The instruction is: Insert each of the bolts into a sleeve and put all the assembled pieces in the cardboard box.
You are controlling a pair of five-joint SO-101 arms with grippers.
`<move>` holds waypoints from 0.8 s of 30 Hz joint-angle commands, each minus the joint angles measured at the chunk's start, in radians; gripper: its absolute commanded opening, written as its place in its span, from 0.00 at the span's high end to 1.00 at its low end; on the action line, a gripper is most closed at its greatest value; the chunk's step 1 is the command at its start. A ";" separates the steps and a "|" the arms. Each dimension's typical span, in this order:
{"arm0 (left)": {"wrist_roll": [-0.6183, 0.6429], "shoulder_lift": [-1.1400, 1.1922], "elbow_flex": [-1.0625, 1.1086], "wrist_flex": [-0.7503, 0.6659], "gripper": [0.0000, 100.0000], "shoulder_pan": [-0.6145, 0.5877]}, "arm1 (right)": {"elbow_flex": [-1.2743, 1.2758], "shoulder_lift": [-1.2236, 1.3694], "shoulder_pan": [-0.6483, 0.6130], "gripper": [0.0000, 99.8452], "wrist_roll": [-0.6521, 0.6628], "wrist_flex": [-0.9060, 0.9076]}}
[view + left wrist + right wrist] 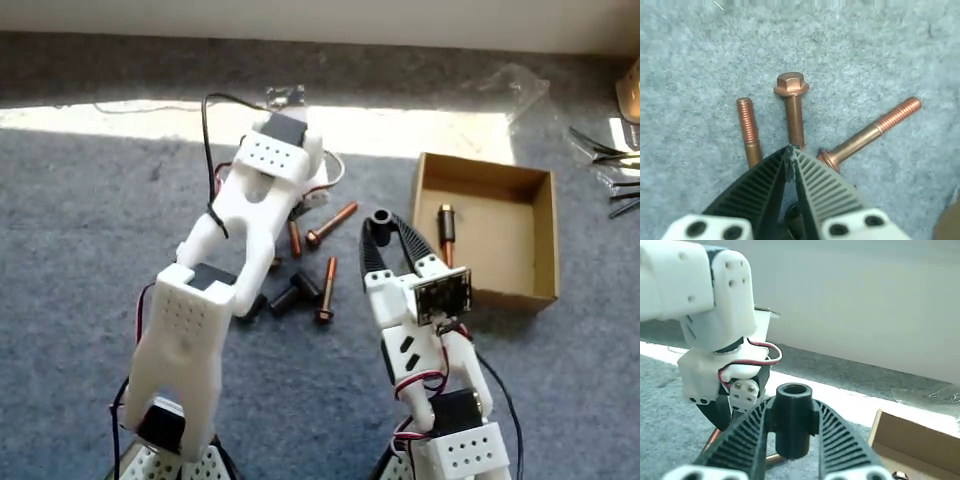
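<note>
Right gripper (pixel 793 414): clamped on a black sleeve (pixel 793 427). It is held upright off the grey carpet (pixel 80 250), with the open bore facing up. Judgement: this pose presents the hole so a bolt can be dropped or pushed in from above.

Left gripper (pixel 790 150): fingers drawn together, almost no gap. It sits low over the bolt cluster mid-carpet, tips partway along the plain shank of the middle bolt (pixel 792 107). That bolt lies flat with its hex flange head pointing away from the gripper. The tips are shut and do not pinch the bolt.

Two more bolts flank it:
- One (pixel 749 132) lies nearly parallel, just beside it, thread end away from the gripper.
- The other (pixel 872 132) is splayed outward, with its head close to the fingertips.

Loose sleeves on the carpet:
- One (pixel 296 291) is on the near side of the bolts.
- A second (pixel 250 306) is partly under the left arm.

The cardboard box (pixel 500 235) sits toward the right side of the carpet, just beyond the right gripper. It holds one assembled piece (pixel 446 228).

Progress (judgement): early. One piece is boxed and four bolts are not yet sleeved.

Next step (judgement): get a bolt gripped firmly and bring it thread-first to the held sleeve. A grip on the very tip of the thread would likely let the bolt swing.
</note>
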 commanded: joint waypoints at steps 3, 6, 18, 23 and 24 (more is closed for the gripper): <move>0.009 -0.018 -0.050 -0.044 0.99 -0.039 | 0.107 -0.012 0.012 1.00 0.009 0.001; 0.009 -0.018 -0.050 -0.044 0.99 -0.047 | 0.107 -0.012 0.012 1.00 0.009 0.002; -0.057 -0.016 -0.048 -0.044 0.86 -0.047 | 0.107 -0.012 0.012 1.00 0.009 0.002; -0.058 -0.016 -0.045 -0.044 0.82 -0.047 | 0.107 -0.012 0.012 1.00 0.009 0.002; -0.061 -0.016 -0.045 -0.044 0.82 -0.048 | 0.107 -0.012 0.012 1.00 0.009 0.002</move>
